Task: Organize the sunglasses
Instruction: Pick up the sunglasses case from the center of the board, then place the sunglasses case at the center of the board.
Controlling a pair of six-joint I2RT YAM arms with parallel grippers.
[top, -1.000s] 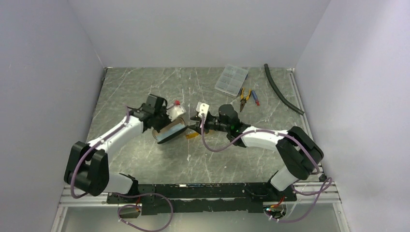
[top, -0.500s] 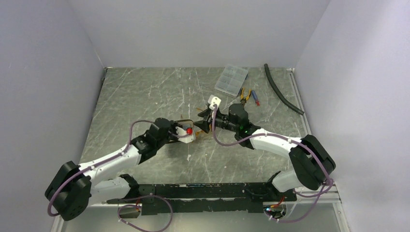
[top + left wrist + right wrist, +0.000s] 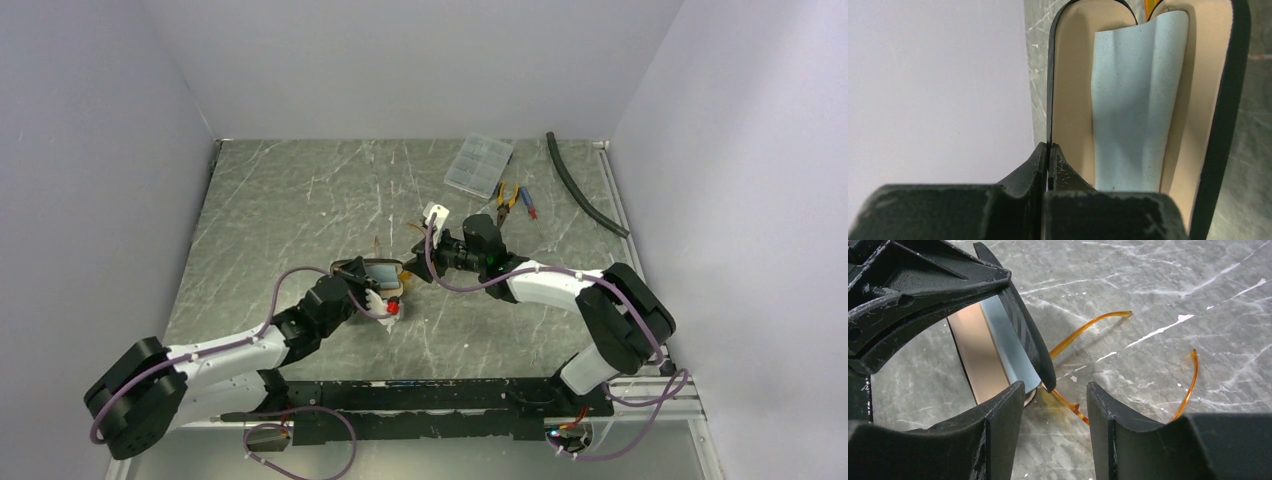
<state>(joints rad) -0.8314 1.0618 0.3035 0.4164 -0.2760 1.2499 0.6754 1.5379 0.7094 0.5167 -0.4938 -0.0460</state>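
The sunglasses (image 3: pixel 1088 328) lie on the marble table, thin orange arms spread, the amber lens partly under the glasses case; they show faintly in the top view (image 3: pixel 412 232). The glasses case (image 3: pixel 1123 100) is open, with tan lining and a light blue cloth inside; it is held above mid-table (image 3: pixel 378 270). My left gripper (image 3: pixel 1049 150) is shut on the case's black rim, seen from above (image 3: pixel 376 289). My right gripper (image 3: pixel 1055 390) is open and empty, above the table, its jaws on either side of the lens end, beside the case (image 3: pixel 993 345). It points left in the top view (image 3: pixel 416 262).
A clear compartment box (image 3: pixel 478 165) lies at the back right, orange-handled pliers (image 3: pixel 507 198) and a blue-handled tool (image 3: pixel 527 203) just in front of it. A black hose (image 3: pixel 585 190) runs along the right edge. Walls close in the left, back and right sides.
My left arm has turned and risen a little, bringing the case from a tilted hold to above mid-table with its open side up. My right gripper shifted and sank a little, staying beside the case and sunglasses.
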